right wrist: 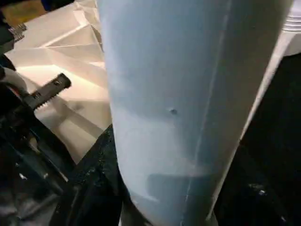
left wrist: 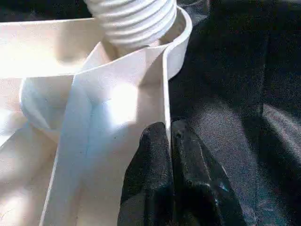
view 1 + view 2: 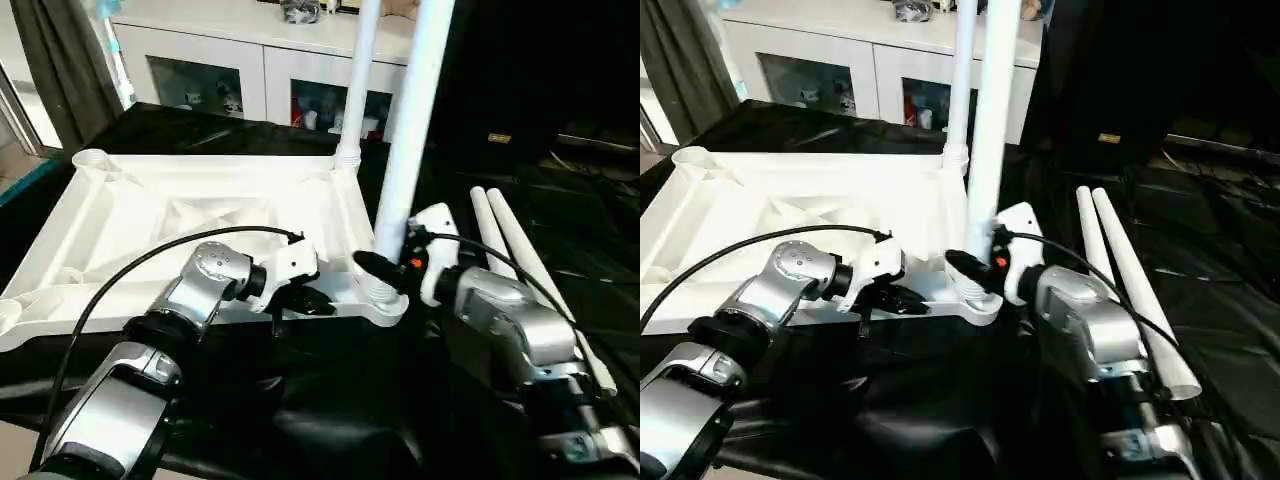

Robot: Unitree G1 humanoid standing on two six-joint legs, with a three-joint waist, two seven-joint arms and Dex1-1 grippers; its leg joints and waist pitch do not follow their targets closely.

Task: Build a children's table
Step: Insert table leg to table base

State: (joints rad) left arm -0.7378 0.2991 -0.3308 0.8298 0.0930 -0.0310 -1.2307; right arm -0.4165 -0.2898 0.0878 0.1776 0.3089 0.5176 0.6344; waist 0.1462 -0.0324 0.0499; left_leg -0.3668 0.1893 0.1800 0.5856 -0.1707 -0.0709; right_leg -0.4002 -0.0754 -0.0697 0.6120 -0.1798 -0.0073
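Observation:
The children's table top (image 3: 200,205) lies upside down on black cloth, ribbed side up. One white leg (image 3: 358,70) stands upright in the far right corner socket. A second leg (image 3: 412,120) stands in the near right corner socket (image 3: 385,300), its threaded end (image 2: 131,19) at the socket's mouth. My right gripper (image 3: 385,268) is shut on this leg just above the socket, and the tube (image 1: 188,94) fills the space between its fingers. My left gripper (image 3: 310,300) is shut on the top's thin near rim wall (image 2: 165,84), just left of that socket.
Two loose white legs (image 3: 520,250) lie side by side on the black cloth to the right of my right arm. A white glass-door cabinet (image 3: 250,65) stands behind the table top. A dark curtain (image 3: 70,60) hangs at the far left.

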